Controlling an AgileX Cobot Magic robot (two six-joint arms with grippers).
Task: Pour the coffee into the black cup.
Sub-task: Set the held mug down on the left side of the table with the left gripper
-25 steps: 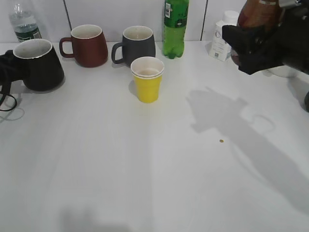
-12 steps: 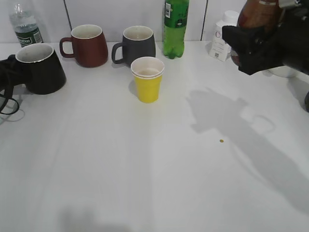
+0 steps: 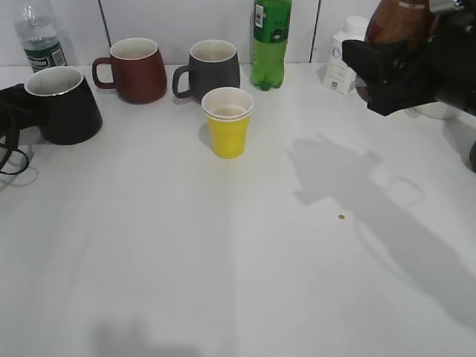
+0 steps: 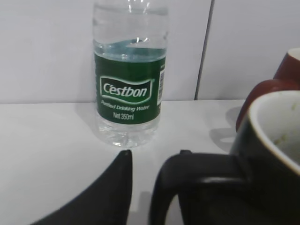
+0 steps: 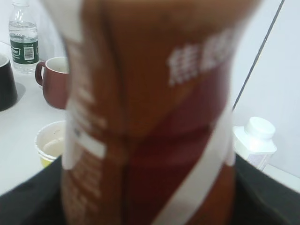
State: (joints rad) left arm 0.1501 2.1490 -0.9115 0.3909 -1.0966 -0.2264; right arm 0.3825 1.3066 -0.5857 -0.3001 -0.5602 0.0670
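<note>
Right pincer (image 3: pixel 387 74) grips the brown coffee bottle (image 3: pixel 398 22) aloft — left pincer (image 4: pixel 140 187) straddles the black cup's (image 3: pixel 63 104) handle, jaws parted, on the bench (image 3: pixel 245 253).

Along the back wall: maroon mug (image 3: pixel 134 68) and dark grey mug (image 3: pixel 210 68) side by side, tall green bottle (image 3: pixel 269 43) just right of them — white bottle (image 3: pixel 343 65) further right. Yellow cup (image 3: pixel 227 121) out front, water bottle (image 4: pixel 130 75) far left.

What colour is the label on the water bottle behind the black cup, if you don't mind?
Dark green with white lettering, on the water bottle; the left wrist view shows it best.
</note>
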